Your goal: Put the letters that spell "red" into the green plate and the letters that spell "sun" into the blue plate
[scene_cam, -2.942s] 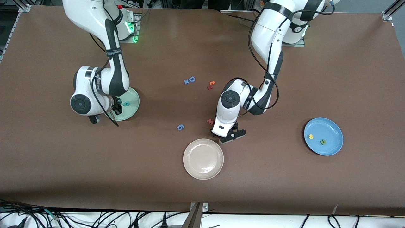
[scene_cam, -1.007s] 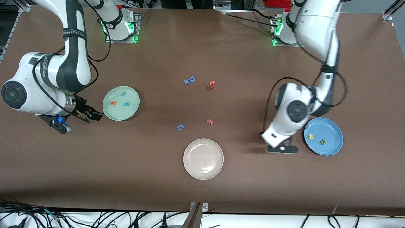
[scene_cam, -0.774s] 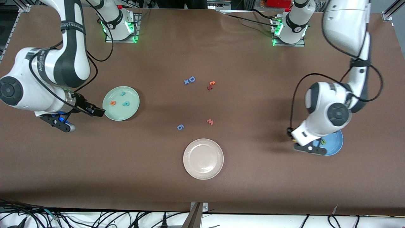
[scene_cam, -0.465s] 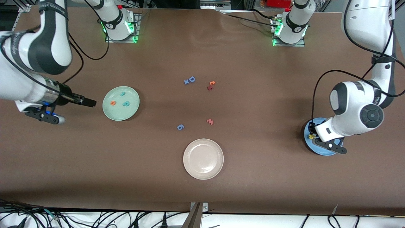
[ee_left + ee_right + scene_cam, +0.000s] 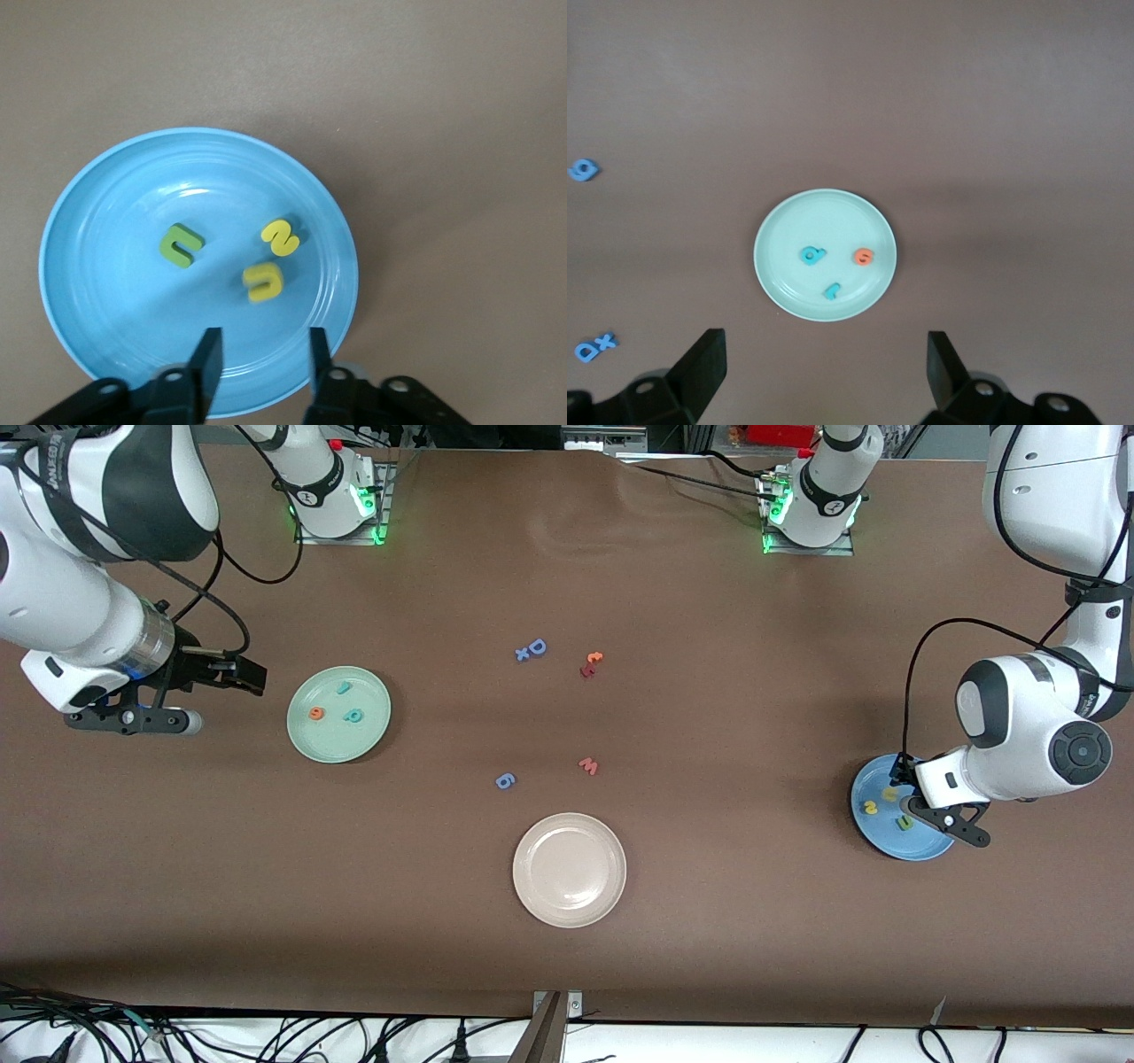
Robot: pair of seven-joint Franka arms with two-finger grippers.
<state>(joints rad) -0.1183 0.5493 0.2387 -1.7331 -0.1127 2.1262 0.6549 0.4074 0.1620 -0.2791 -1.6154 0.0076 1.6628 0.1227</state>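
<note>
The left gripper [image 5: 260, 359], fingers parted and empty, hangs over the blue plate [image 5: 97, 350] holding 3 letters [image 5: 264, 280], while the right gripper [image 5: 824, 367] moves spread, high up beside the green plate [image 5: 780, 283].

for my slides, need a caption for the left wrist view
Left gripper over blue plate holding the sun letters.

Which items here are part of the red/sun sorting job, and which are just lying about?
Job items:
green plate with teal r, orange e, teal d
blue plate with yellow s, yellow u, green n

Lying about:
white plate
blue D and x
blue g
pink w
red-orange pair
</note>
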